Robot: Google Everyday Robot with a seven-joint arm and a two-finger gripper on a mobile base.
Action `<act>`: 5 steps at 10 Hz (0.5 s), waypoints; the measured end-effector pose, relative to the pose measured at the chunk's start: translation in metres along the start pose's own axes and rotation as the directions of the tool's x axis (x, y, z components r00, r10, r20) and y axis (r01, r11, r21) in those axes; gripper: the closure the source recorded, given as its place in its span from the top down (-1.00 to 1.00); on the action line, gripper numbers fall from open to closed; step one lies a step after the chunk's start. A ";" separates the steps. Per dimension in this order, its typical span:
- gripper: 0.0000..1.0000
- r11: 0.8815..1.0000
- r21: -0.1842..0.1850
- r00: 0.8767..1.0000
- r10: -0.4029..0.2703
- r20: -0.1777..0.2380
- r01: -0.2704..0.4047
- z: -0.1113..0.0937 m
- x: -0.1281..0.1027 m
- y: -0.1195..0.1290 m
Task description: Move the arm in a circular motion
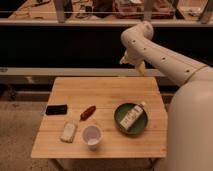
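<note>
**Arm high over the table's far edge, gripper hanging free**

The arm [165, 60] sweeps in from the lower right of the frame, its thick cream-white segments climbing up and leftward to a rounded joint near the top centre-right. From that joint the gripper [134, 64] droops down, poised in the air above the far edge of the wooden table [110, 90], right of centre. It touches nothing and carries nothing; its prongs are spread open.

Down on the table, everything sits well below the gripper. At lower right of the tabletop, a green bowl [120, 120] holds a white bottle [132, 117] lying on its side, its pale cap pointing to the upper right. Left of that, near the front edge, stands a white cup [92, 135], upright. Beside it to the left lies a pale packet [68, 132]. Just above those two, a small red-brown item [88, 112] lies at a slant. Over at the table's left edge sits a flat black object [56, 109].
</note>
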 end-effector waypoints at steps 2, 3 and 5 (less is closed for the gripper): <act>0.60 0.997 0.005 0.994 -0.075 0.085 0.074 0.021 -0.053 -0.057; 0.60 0.994 0.006 0.987 -0.110 0.119 0.110 0.025 -0.074 -0.072; 0.60 0.976 0.015 0.953 -0.217 0.213 0.219 0.021 -0.128 -0.095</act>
